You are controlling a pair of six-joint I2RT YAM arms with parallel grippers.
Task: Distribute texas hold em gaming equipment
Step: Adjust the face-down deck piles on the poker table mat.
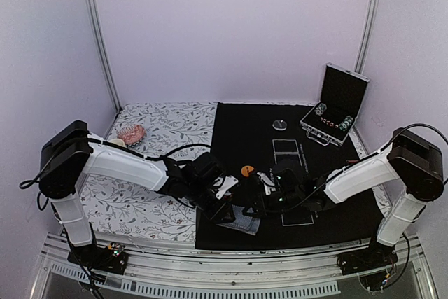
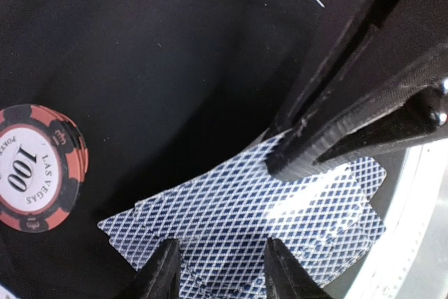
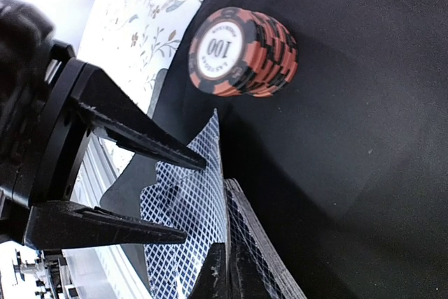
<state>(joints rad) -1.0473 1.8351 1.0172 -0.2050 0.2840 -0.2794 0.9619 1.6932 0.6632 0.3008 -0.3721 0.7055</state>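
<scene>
Near the tabletop's near edge, the right hand (image 2: 294,162) pinches one card (image 3: 210,166) off the deck (image 2: 245,222) under the open left hand (image 3: 189,197).

Crowded over the card stack (image 2: 280,236): both hands meeting there, red chip stack (image 3: 241,50) just beside. Open black mat (image 1: 245,131) beyond.

A lab test cell, not a home. Plain lilac walls (image 1: 231,26) with metal corner posts (image 1: 98,33) enclose a table (image 1: 161,173) with two bolted robot arms (image 1: 126,162).
</scene>
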